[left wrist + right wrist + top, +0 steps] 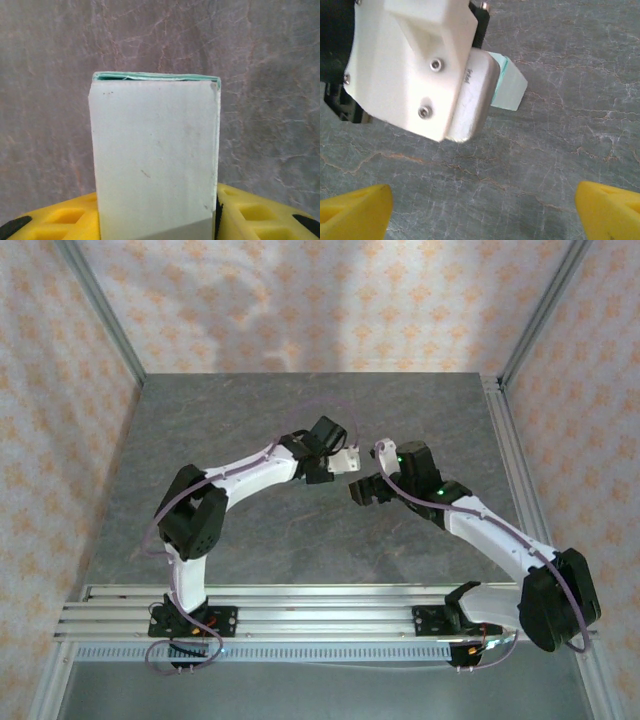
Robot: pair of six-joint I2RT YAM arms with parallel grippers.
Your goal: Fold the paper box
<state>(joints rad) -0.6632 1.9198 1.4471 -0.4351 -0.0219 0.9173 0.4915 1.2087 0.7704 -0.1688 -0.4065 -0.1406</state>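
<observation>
Clamps the box by one end in the left gripper over the table centre, long axis running straight out toward 12 o'clock, and holds the right gripper spread wide, empty, just beside, box at its 12 o'clock.

From where I stand there is one paper box, pale mint, and one grey marbled counter. Two arms are bolted at its near edge, one left arm and one right arm, which makes two sets of jaws (each set has two yellow fingers, so four altogether). Three patterned walls close the counter in.
</observation>
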